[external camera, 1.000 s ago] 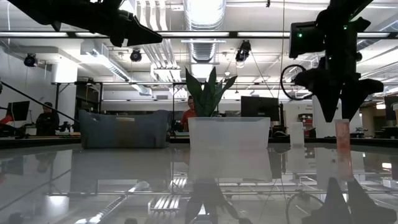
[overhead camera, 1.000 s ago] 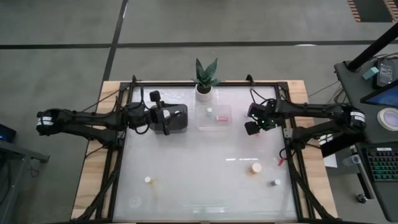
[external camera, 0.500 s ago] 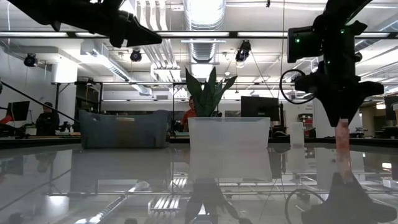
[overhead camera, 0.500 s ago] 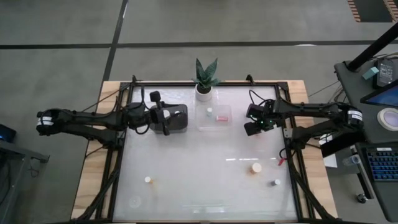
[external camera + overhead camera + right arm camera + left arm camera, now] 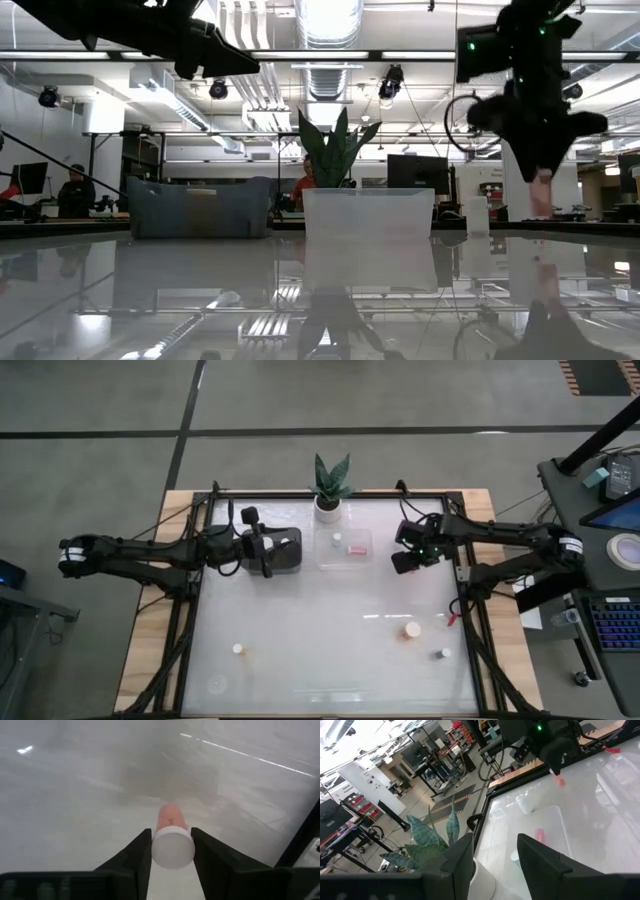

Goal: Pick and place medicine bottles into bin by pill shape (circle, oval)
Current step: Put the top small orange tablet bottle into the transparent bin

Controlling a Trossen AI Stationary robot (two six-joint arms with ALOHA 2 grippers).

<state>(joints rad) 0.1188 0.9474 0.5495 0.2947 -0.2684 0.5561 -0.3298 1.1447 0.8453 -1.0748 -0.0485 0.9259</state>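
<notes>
So R gripper (image 5: 170,851) has jaws clamped on a pink bottle (image 5: 171,836), held above table just beside clear bin (image 5: 345,547). Clear bin has 2 btls; 4 left on table. L gripper (image 5: 262,547) over dark bin (image 5: 285,550), jaws apart, holding nothing.

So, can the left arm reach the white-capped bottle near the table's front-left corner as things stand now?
Probably yes. The left gripper is open and empty over the dark bin, and the table between it and that bottle shows nothing in the way.
</notes>
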